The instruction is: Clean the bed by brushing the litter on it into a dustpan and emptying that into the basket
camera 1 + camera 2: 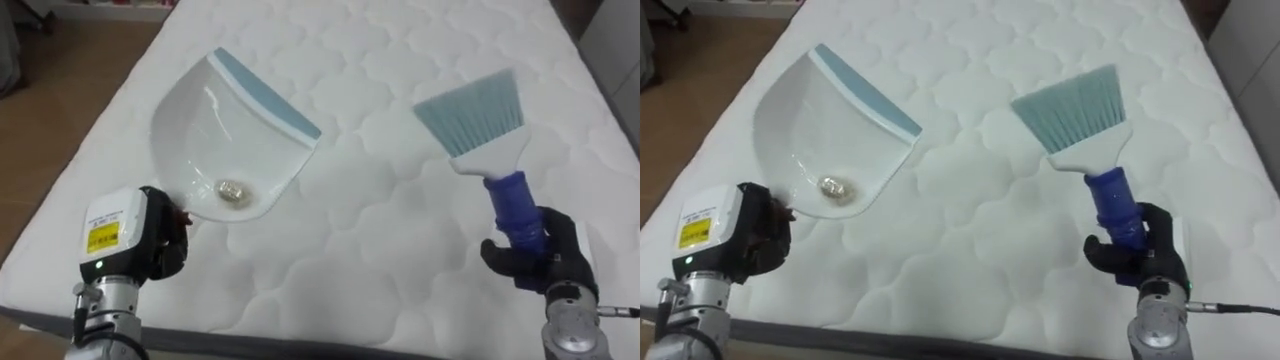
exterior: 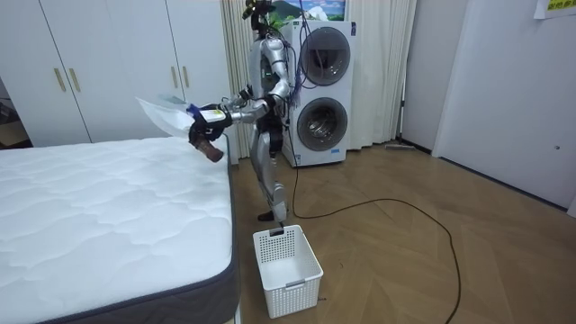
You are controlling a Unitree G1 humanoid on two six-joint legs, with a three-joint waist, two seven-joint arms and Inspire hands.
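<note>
Left eye view: left hand tight on dustpan with scrap inside, right hand tight around brush.

The dustpan is glossy smooth plastic, the brush handle plastic, the mattress quilted matt cloth.

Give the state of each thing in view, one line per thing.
mattress: bare.
dustpan: lifted over the mattress in the left hand, with a small scrap inside.
brush: gripped by the right hand, bristles pointing away.
basket: upright on the floor.
washer doors: shut.
</note>
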